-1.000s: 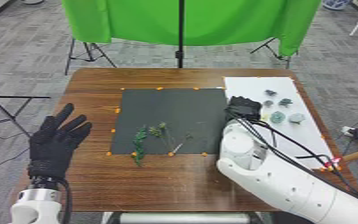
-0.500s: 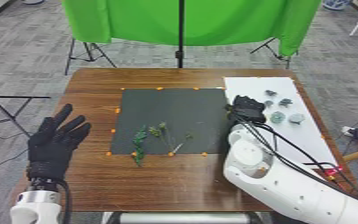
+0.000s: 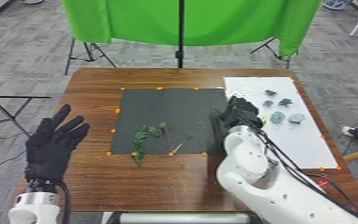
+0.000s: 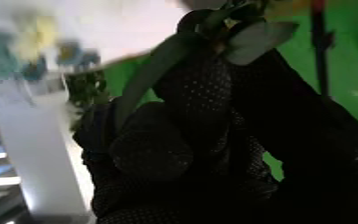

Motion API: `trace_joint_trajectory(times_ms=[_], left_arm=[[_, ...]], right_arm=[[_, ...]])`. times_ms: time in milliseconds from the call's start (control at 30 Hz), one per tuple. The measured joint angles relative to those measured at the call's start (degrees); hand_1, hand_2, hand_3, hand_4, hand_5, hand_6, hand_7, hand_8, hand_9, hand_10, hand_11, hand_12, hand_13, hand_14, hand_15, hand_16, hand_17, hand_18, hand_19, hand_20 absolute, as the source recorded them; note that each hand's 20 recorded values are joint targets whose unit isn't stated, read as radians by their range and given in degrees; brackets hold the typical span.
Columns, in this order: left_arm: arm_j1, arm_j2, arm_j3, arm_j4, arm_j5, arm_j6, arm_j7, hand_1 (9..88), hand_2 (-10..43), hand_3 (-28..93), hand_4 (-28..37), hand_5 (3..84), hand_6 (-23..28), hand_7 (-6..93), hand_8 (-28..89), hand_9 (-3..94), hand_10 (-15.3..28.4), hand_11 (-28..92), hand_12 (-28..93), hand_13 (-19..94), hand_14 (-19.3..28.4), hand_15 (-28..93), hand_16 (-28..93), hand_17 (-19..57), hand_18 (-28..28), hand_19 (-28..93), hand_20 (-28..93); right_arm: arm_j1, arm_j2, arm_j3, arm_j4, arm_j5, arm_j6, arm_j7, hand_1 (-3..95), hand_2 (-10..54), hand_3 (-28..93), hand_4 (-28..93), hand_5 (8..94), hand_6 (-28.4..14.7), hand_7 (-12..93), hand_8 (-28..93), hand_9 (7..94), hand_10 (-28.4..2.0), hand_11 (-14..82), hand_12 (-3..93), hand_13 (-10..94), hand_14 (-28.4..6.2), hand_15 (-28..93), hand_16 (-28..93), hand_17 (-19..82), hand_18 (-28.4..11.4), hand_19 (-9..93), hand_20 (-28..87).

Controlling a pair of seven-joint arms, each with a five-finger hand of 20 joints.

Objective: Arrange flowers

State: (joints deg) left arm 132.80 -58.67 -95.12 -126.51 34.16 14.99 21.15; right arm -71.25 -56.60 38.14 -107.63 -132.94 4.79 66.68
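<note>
Head view: stems and flower heads on a brown wooden worktop [image 3: 158, 195].
At the left, the left robot hand [image 3: 53, 145] is spread, palm and fingers apart from the stems. Next, on the near part of the dark mat [image 3: 167, 110], lies a green leafy stem [image 3: 139, 142], its near end past the mat's edge; just right of it are thin budded stems [image 3: 164, 132]. Farther right, where the mat meets the white sheet [image 3: 309, 147], the right robot hand [image 3: 239, 111] pinches a leafy sprig [image 4: 149, 72], as the right wrist view shows, its leaves sticking out past the glove. Right of that hand, on the sheet, small dark flower heads [image 3: 285, 101] lie on the far side of two pale blue-green blooms [image 3: 297, 118].
</note>
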Motion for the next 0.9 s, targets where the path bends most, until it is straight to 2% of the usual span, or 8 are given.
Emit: trace_joint_trajectory(times_ms=[200,567,733,867,900], left_arm=[[-0.14,-0.8,-0.24,0.0,0.6,-0.27,-1.29,17.8,13.0,73,-28.3,35.4,7.5,11.1,-10,35.0,20.8,24,10,24,28.4,53,-9,-9.8,28.1,58,8],[-0.2,-1.25,-0.48,0.03,0.84,-0.42,-1.77,18.2,12.9,74,-28.3,35.5,7.6,11.2,-10,35.0,20.8,24,11,24,28.4,53,-9,-9.7,28.1,58,8],[-0.08,-1.61,-0.71,0.0,0.98,-0.45,-2.08,18.5,12.9,74,-28.3,35.5,7.6,11.1,-10,35.0,20.8,24,11,24,28.4,53,-9,-9.8,28.1,58,8],[0.02,-1.61,-0.75,-0.03,0.98,-0.45,-2.05,18.5,12.9,74,-28.3,35.6,7.7,11.1,-10,35.0,20.8,24,11,24,28.4,53,-9,-9.8,28.0,58,8],[0.06,-1.61,-0.76,-0.04,0.97,-0.44,-2.0,18.6,12.9,74,-28.3,35.6,7.7,11.1,-10,35.0,20.8,24,11,24,28.4,53,-9,-9.8,28.0,58,8]], right_arm=[[-3.97,-2.07,-0.39,-1.02,0.8,-2.4,0.01,51.0,-9.5,70,-28,92.6,-2.2,17,9,90.0,-11.5,50.6,22.5,80,-9.9,81,21,37,-26.6,93,49],[-3.88,-3.11,-1.17,-1.77,0.6,-5.05,-0.14,43.9,-9.5,70,-28,89.3,-2.3,15,6,87.4,-12.2,49.8,22.1,78,-10.9,81,21,35,-27.1,93,47],[-4.74,-2.76,-0.39,-2.93,0.53,-6.66,-0.58,36.0,-9.5,70,-27,88.8,-1.8,17,-10,86.5,-12.7,48.9,21.8,77,-11.6,81,21,34,-27.6,93,46],[-6.6,-0.94,0.29,-5.3,-0.49,-5.64,-1.74,33.3,-9.3,69,-26,81.5,-3.3,15,-11,82.7,-13.8,44.0,20.0,74,-12.1,79,20,32,-27.7,93,45],[-7.03,-0.18,0.35,-6.03,-1.08,-4.49,-1.96,33.0,-9.3,70,-26,76.6,-3.8,15,-11,79.3,-14.7,42.5,19.3,72,-12.4,78,19,31,-27.7,93,44]])
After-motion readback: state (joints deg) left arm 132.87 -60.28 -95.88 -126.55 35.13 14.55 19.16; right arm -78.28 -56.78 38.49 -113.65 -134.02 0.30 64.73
